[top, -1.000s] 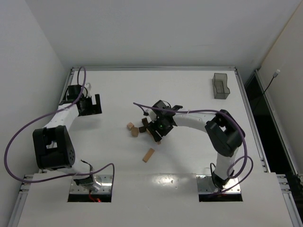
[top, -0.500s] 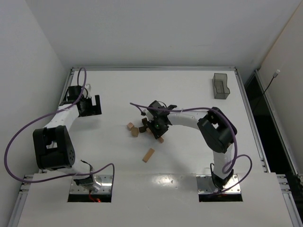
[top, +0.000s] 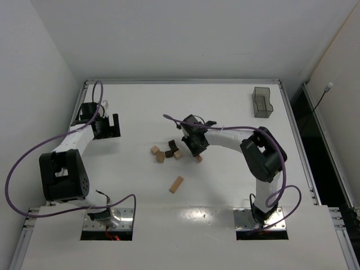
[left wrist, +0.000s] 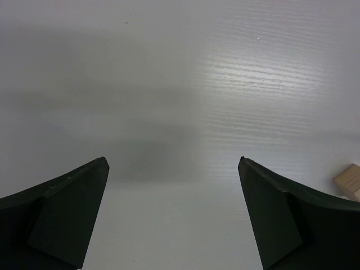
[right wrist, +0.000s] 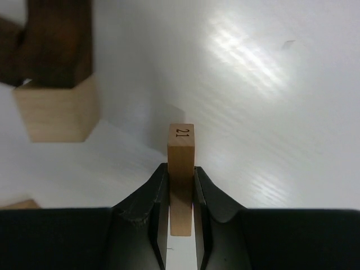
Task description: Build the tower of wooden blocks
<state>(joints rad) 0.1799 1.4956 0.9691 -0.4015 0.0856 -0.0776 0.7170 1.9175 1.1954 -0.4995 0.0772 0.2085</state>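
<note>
The tower is not yet standing: its pieces, small light tan and dark brown wooden blocks [top: 161, 156], lie loose near the table's middle, with one tan slat [top: 176, 184] alone toward the near edge. The right gripper [right wrist: 181, 169] is clenched on a narrow tan block stamped 21 [right wrist: 181, 143] — probably lifting it to stack. The block's long axis follows the fingers, numbered end past the tips. The left gripper [left wrist: 173, 163] hovers by the left edge, jaws spread, out of the way — a translucent grey plastic container [top: 262, 102] sits near the far right corner

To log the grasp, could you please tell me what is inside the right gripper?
A narrow light tan block stamped 21 is clamped in the right gripper. Its fingers cover the block's lower sides, but its full length is visible.
</note>
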